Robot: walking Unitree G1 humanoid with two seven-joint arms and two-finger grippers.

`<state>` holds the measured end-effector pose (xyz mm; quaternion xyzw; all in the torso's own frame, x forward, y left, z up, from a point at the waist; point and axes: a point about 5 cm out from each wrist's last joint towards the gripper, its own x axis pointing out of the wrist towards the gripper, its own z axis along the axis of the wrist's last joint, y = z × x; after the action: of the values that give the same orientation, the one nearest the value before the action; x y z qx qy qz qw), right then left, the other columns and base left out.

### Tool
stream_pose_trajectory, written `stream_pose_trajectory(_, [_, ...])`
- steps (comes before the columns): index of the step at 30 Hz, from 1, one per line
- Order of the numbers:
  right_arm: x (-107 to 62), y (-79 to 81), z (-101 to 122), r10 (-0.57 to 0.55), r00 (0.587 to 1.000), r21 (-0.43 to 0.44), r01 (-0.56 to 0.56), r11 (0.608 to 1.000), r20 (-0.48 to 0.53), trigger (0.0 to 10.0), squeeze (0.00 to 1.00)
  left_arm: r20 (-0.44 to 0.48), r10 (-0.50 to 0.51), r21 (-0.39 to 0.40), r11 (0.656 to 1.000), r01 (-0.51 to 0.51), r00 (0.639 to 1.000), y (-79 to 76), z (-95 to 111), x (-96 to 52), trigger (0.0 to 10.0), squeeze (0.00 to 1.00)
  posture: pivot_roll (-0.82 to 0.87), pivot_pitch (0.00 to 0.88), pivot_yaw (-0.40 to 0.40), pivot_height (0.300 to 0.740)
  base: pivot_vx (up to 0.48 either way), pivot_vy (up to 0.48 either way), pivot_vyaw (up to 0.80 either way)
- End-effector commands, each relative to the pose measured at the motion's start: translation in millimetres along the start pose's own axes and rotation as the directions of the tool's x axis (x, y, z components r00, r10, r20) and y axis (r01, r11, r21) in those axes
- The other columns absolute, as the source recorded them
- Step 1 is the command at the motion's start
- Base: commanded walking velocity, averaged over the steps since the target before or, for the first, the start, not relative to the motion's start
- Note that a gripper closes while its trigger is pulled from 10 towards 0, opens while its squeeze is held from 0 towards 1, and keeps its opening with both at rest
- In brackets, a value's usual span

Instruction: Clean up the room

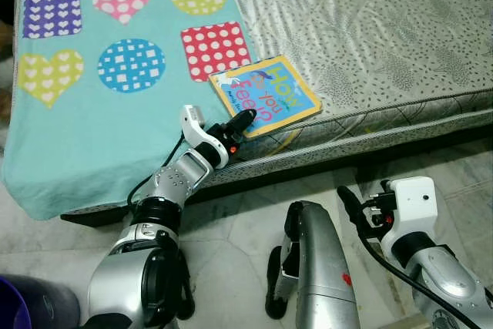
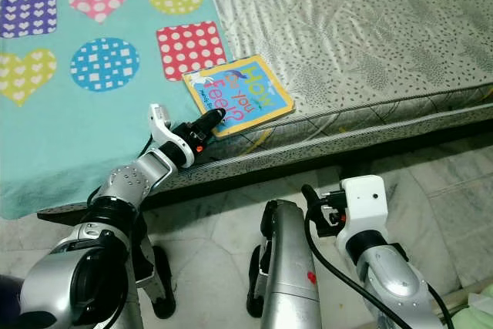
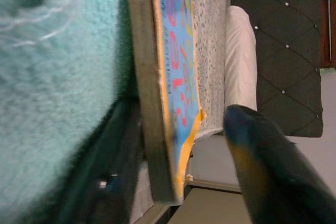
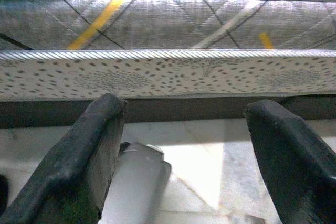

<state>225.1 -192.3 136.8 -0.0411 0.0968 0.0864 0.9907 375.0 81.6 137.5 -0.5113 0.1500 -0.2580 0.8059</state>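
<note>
Cardboard picture book, blue w/ yellow border point(image 1: 266, 95), is seen flat at the grey mattress edge point(image 1: 400, 109), long axis approx. 2-to-8, straddled at its near corner by the spread, unclenched left gripper point(image 1: 245, 119), approx. 11 o'clock of the parted, empty right gripper point(image 1: 350, 204).

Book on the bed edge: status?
Left gripper open, fingers straddling the book at the mattress edge. Right gripper open, low by the floor. Nothing blocking.
</note>
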Motion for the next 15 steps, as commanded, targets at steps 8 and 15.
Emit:
stream_pose_trajectory(8, [-13.4,23.8,-1,0.285,0.958,0.187,-0.280,0.942,-0.001,10.0,0.00,-0.019,0.031,-0.050,0.998,-0.032,0.999,12.9,-7,-5.6,0.0,0.00,-0.26,0.326,-0.063,0.517,0.000,0.000,0.00])
stream_pose_trajectory(15, [-14.9,31.6,6,0.342,0.938,0.282,-0.345,0.895,0.060,10.0,0.00,0.006,0.034,-0.046,0.998,-0.034,0.999,15.4,-4,-7.1,0.0,0.00,-0.26,0.316,-0.062,0.517,0.000,0.000,0.00])
